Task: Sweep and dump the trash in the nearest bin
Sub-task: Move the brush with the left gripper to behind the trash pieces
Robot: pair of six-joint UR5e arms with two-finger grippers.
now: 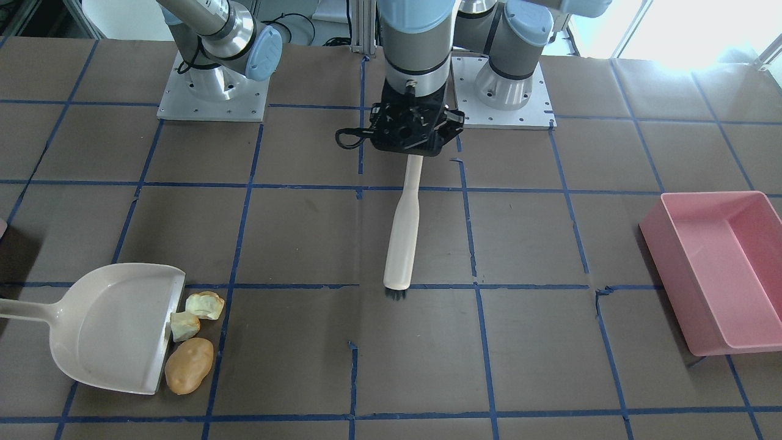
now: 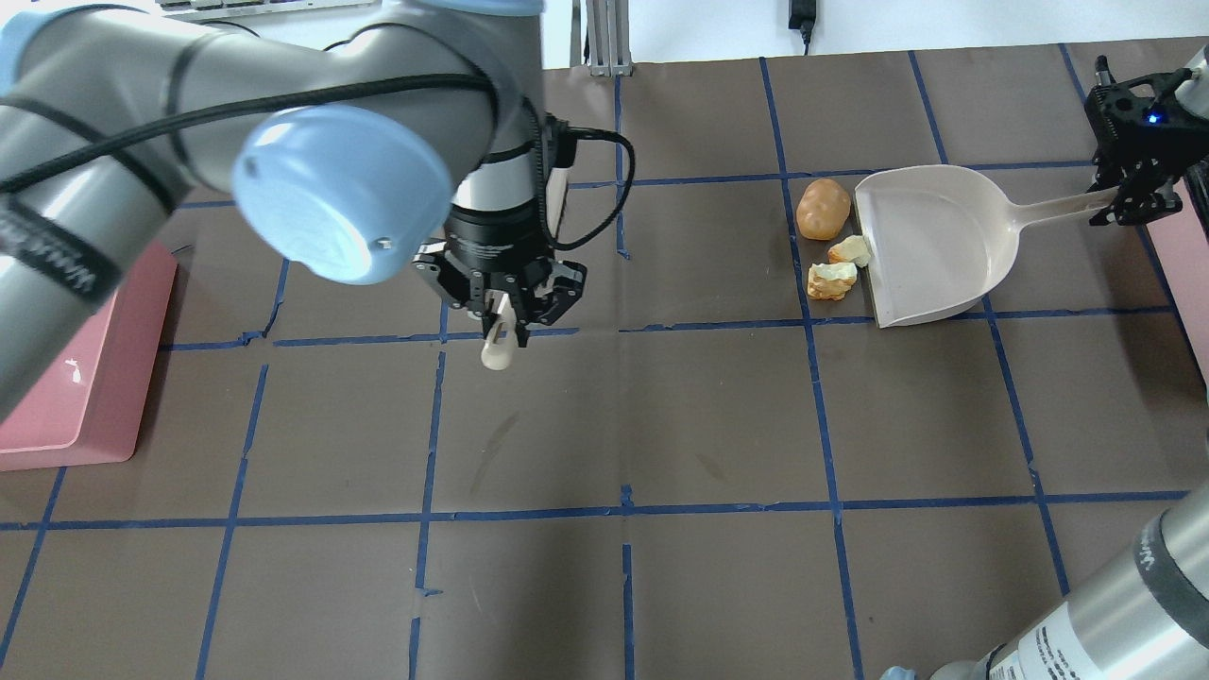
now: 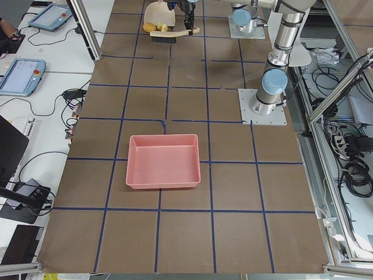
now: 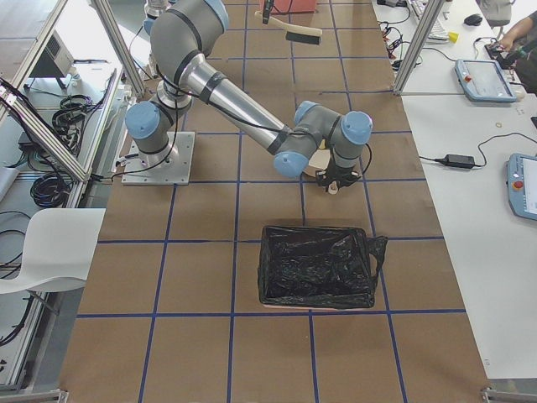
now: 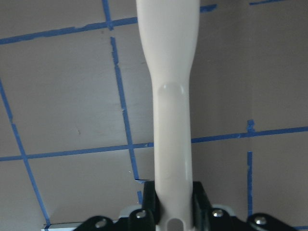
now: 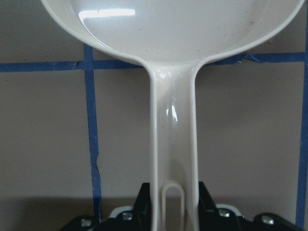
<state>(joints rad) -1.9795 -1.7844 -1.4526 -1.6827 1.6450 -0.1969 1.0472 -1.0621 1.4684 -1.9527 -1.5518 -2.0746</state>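
We see the left gripper (image 2: 503, 316) over the middle of the table (image 1: 537, 342), its jaws clamped on the thin end of a cream brush (image 1: 403, 238). The brush is held roughly level with its dark bristles (image 1: 395, 294) pointing down, and we cannot tell whether they touch the surface. The right gripper (image 2: 1124, 198) has its jaws closed on the end of the handle (image 6: 172, 144) of a cream dustpan (image 1: 116, 330), which lies flat on the table. The trash sits along the pan's straight open edge: the orange-brown piece (image 1: 189, 365) at one end of the lip and two pale yellow chunks (image 1: 205, 305) (image 1: 184, 326) beside it, the nearer chunk touching the lip. The brush is well apart from all three. A pink bin (image 1: 733, 281) stands at the robot's left end, and a black-lined bin (image 4: 315, 269) at its right end.
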